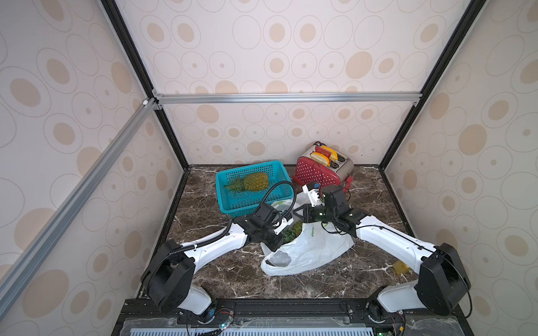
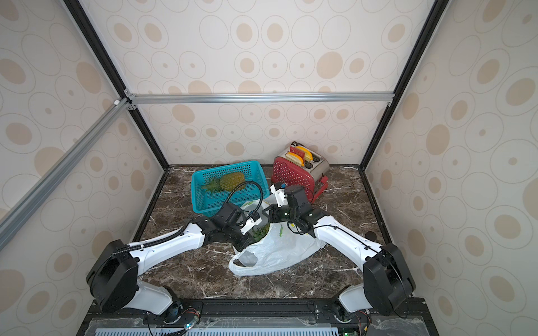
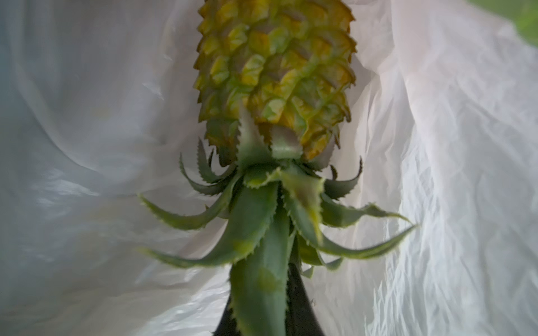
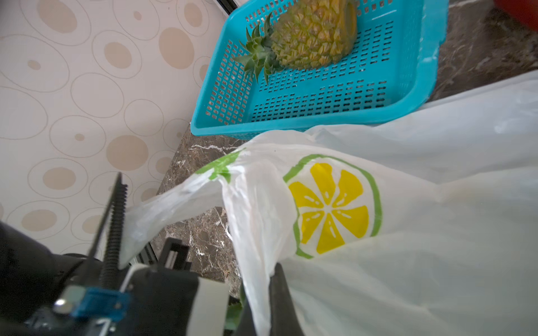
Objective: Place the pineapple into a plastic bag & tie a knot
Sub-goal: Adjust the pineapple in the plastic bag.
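Two arms are in play, and both meet over the one plastic bag (image 1: pixel 314 253) in the middle of the marble table (image 1: pixel 233 273). Count the pineapples: there are two. One pineapple (image 1: pixel 294 230) is in the mouth of the bag, its body pointing inward and its leafy crown toward the left arm. The left wrist view is right inside the bag, with white film on all sides and the fruit dead centre. The left gripper (image 3: pixel 262 320) is clamped on the crown, long green leaves running down between its dark fingers (image 3: pixel 300 305).

Over to the right gripper (image 1: pixel 297 213): it is pinched tight on the bag's rim at the far side of the opening and holds that edge up off the table. The right wrist view shows the film bunched against one dark finger (image 4: pixel 279 293), with one whole lemon-slice print (image 4: pixel 332 206) just above it and part of another green print further along.

In both top views one loop handle (image 1: pixel 273 261) lies open on the table at the near end of the bag.

The second pineapple (image 1: pixel 254 181) lies on its side in the single teal basket (image 1: pixel 241 203), just behind the bag. Beside the basket stands one red toaster (image 1: pixel 317 174), with two pieces of bread (image 1: pixel 320 158) poking out of its top.
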`<action>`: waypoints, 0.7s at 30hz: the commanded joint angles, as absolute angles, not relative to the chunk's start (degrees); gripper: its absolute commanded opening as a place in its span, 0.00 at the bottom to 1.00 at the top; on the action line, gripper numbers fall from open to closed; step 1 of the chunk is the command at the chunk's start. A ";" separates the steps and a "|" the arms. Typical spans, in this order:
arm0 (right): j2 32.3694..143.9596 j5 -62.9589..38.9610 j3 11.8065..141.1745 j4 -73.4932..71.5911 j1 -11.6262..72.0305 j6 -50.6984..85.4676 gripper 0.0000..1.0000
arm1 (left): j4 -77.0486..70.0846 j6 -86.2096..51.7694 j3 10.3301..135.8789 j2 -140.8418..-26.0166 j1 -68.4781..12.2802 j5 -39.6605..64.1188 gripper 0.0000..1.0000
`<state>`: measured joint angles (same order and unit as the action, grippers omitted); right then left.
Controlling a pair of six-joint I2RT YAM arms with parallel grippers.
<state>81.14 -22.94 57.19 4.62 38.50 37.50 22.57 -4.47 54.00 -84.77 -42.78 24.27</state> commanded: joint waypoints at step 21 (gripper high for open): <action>81.31 -13.90 57.57 8.15 38.45 37.60 0.00 | 14.73 -1.29 46.90 -68.99 -45.43 25.70 0.65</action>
<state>82.70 -17.19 57.52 5.80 38.50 38.13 12.29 -5.15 47.40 -74.32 -45.32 25.17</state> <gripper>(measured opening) 0.042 0.651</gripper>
